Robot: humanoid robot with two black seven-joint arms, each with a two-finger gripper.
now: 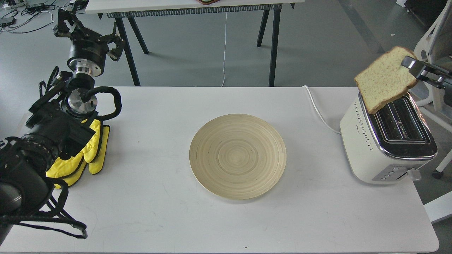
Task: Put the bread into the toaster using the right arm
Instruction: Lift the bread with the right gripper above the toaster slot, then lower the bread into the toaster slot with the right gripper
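Observation:
The bread (pixel 383 80), a pale tan slice with a brown crust, hangs tilted in the air above the far end of the toaster (pixel 385 141). My right gripper (pixel 409 65) is shut on the bread's right edge; most of that arm is out of view past the right edge. The toaster is cream-white with a chrome top and two open slots, standing at the table's right end with its white cord (pixel 317 109) running back. My left gripper (pixel 86 33) is raised at the far left, open and empty.
A round wooden plate (pixel 237 156) lies bare at the table's middle. A yellow mitt (pixel 90 151) lies under my left arm. A white chair (pixel 432 46) stands right behind the toaster. Another table's black legs (pixel 273 42) stand beyond the far edge.

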